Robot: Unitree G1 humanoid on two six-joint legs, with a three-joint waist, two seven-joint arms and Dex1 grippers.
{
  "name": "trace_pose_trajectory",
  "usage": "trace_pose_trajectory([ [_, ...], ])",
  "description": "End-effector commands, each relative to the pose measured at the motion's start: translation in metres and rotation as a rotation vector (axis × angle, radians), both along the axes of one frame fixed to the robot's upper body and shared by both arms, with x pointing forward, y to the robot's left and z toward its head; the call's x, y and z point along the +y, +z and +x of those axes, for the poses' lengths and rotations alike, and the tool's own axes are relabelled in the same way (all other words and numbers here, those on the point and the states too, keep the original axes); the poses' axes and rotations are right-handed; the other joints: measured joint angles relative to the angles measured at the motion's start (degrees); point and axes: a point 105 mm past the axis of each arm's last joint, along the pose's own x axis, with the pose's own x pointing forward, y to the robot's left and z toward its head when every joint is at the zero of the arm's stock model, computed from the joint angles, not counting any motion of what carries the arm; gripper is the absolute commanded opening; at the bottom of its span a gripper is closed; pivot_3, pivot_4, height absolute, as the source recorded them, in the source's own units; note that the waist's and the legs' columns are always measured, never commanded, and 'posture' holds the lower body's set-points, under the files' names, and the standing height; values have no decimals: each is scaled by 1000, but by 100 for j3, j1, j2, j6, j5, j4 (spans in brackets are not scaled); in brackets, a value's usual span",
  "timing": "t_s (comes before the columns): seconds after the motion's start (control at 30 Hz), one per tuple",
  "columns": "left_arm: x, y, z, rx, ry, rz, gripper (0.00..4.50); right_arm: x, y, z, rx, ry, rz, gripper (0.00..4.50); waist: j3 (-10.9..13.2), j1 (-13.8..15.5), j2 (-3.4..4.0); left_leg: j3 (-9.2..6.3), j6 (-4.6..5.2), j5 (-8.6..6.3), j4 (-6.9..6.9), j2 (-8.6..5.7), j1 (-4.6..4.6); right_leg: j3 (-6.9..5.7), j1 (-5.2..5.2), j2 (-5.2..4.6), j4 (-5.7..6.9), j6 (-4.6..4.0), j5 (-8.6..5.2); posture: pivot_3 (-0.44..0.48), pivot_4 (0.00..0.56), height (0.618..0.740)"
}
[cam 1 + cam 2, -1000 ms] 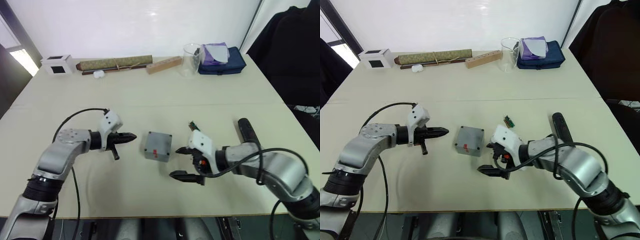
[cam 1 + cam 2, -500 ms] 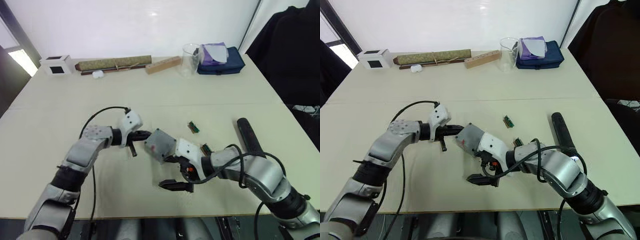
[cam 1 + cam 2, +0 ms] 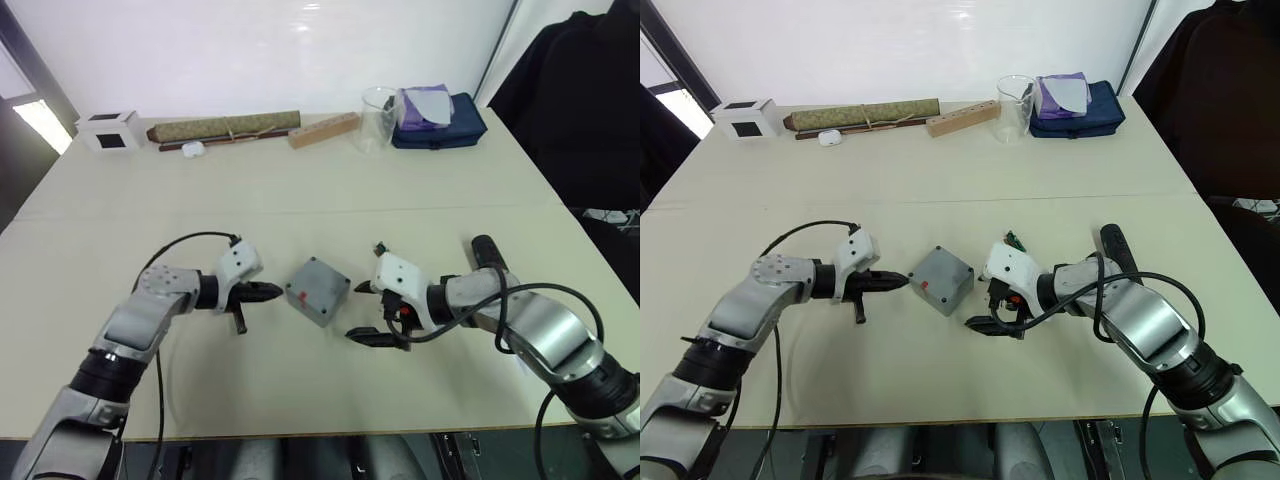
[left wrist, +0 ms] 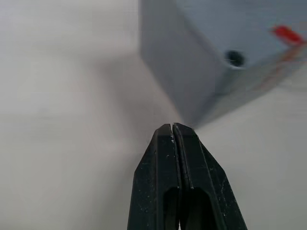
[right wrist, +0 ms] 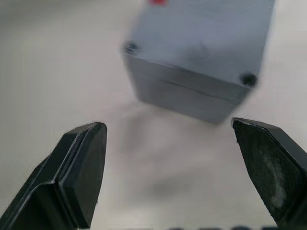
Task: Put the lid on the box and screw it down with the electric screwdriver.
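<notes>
Left tool (image 3: pixel 268 291): fingers pressed together, empty, tip aimed at the box (image 3: pixel 318 290) from just beside its near corner, apparently placed to nudge or brace it. Right tool (image 3: pixel 366 311): fingers spread wide, empty, facing the opposite side of the box, apparently lined up to take it. Box: grey, closed-looking, seam around its side, screw holes at corners, red mark showing; resting on the table (image 3: pixel 300 200) between the two tools, touching neither. Electric screwdriver (image 3: pixel 483 250): lying on the table behind the right arm, untouched.
</notes>
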Motion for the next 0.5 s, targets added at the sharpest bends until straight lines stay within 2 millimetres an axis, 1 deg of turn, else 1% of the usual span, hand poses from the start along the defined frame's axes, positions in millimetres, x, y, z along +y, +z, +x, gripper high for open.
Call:
trace_pose_trajectory([
  [0.03,-10,3,-17,2,-46,-4,0,11,3,10,-68,55,1,4464,0,-1,0,0,0,0,0,0,0,0,0,0,0,0,0,0,150,740],
  [0.13,-22,5,-21,-1,-60,-35,0,20,4,9,-65,92,21,4464,0,21,1,-3,0,0,-2,1,0,0,0,1,1,0,0,0,150,740],
  [0.2,-28,6,-17,-18,-48,-50,0,24,2,5,-51,121,25,4464,0,44,0,-3,0,0,1,-1,-2,-2,0,-3,1,0,0,0,150,740],
  [0.33,-28,9,-7,-45,-12,-61,0,28,1,-8,-16,160,42,4464,0,34,-1,-2,0,0,5,-4,-2,-1,3,-5,1,0,1,0,150,740],
  [0.5,-28,11,-5,-46,-26,-56,0,29,1,-23,7,167,59,4464,0,17,-1,-5,0,0,2,-1,1,-2,2,-1,2,-1,0,0,150,740],
])
